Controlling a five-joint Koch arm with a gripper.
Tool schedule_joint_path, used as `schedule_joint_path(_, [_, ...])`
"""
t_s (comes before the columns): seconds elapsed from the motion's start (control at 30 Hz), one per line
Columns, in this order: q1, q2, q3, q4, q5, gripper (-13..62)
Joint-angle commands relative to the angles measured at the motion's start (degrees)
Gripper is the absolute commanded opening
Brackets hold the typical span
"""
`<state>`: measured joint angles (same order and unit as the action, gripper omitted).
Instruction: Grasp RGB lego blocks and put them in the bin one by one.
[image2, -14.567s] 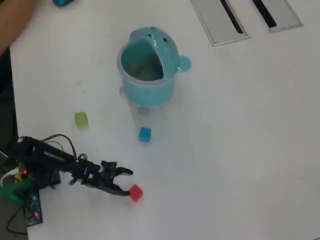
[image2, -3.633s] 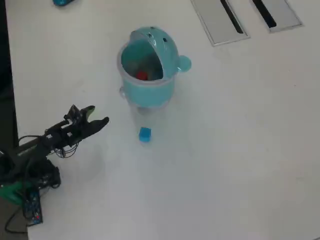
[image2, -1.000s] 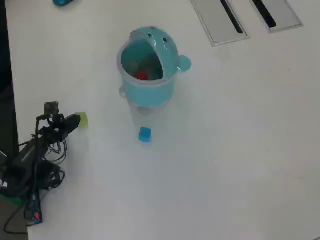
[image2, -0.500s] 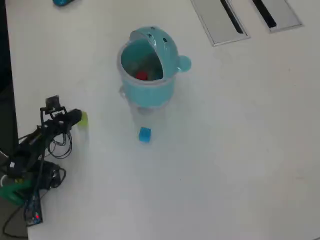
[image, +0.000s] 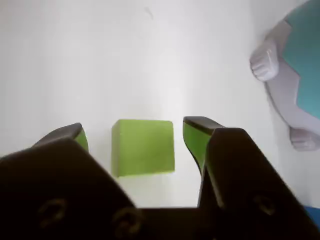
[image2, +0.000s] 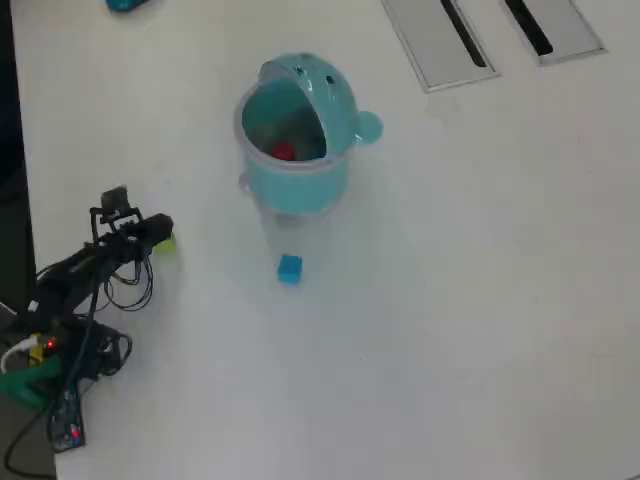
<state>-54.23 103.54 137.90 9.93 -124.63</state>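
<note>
In the wrist view the yellowish-green block (image: 143, 146) lies on the white table between my jaws, with a gap on each side. My gripper (image: 135, 128) is open around it. From overhead the gripper (image2: 160, 231) covers most of that green block (image2: 168, 241), left of the bin. The teal bin (image2: 300, 175) stands upright with its hood open toward the camera, and the red block (image2: 284, 152) lies inside it. A blue block (image2: 289, 268) sits on the table just in front of the bin. The bin's teal wall (image: 306, 55) shows at the wrist view's right edge.
Two grey slotted panels (image2: 440, 40) (image2: 555, 25) lie at the top right. The arm's base and loose cables (image2: 60, 345) sit by the table's dark left edge. A small teal object (image2: 125, 4) pokes in at the top left.
Over the last second the gripper has moved right and slightly forward over the green block, which now shows only as a sliver at its tip. The bin, red block and blue block have stayed put.
</note>
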Motion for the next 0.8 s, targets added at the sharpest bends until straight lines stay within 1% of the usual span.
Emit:
schedule_joint_path(0.0, [1.23,-0.62,-4.48,-6.42,-1.58,34.8])
schedule_joint_path(0.33, [4.22,-4.75,-3.08,-6.77,-5.01,34.9])
schedule_joint_path(0.53, [4.48,-5.10,-2.29,-6.59,-5.36,34.5])
schedule_joint_path(0.67, [4.22,-5.10,-0.70,-5.98,-11.87,34.3])
schedule_joint_path(0.77, [4.04,-5.54,0.35,-5.80,-13.10,33.3])
